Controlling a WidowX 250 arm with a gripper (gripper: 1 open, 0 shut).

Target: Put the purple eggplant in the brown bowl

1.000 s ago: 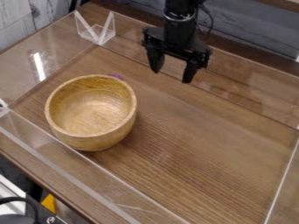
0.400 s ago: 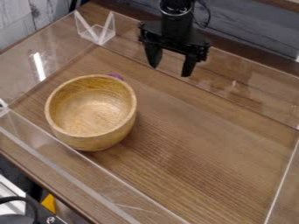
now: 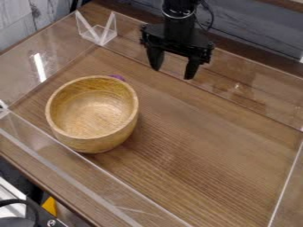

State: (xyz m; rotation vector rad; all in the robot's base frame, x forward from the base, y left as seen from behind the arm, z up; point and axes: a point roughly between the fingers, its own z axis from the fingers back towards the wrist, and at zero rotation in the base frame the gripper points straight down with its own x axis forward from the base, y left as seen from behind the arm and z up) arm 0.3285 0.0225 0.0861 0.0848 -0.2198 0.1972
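Hovering over the far middle of the wooden table (image 3: 213, 142), the gripper (image 3: 174, 69) points almost straight down with its two black fingers spread wide and nothing between them, so it's released and empty. The brown bowl (image 3: 91, 113) sits on the left side, well apart from the gripper, and it looks empty inside. The purple eggplant (image 3: 120, 78) is barely visible, just a tiny magenta sliver peeking over the far right edge of the bowl's rim, so it seems to lie behind the bowl, touching it or just beside it; hard to say which. A clear plastic stand (image 3: 97, 29) is in the far left corner.

Judging by this, the pick hasn't happened yet. To do it well, the arm probably needs to swing left and come down behind the bowl, keeping the fingers clear of the thick rim so it doesn't shove the bowl or knock the eggplant away.
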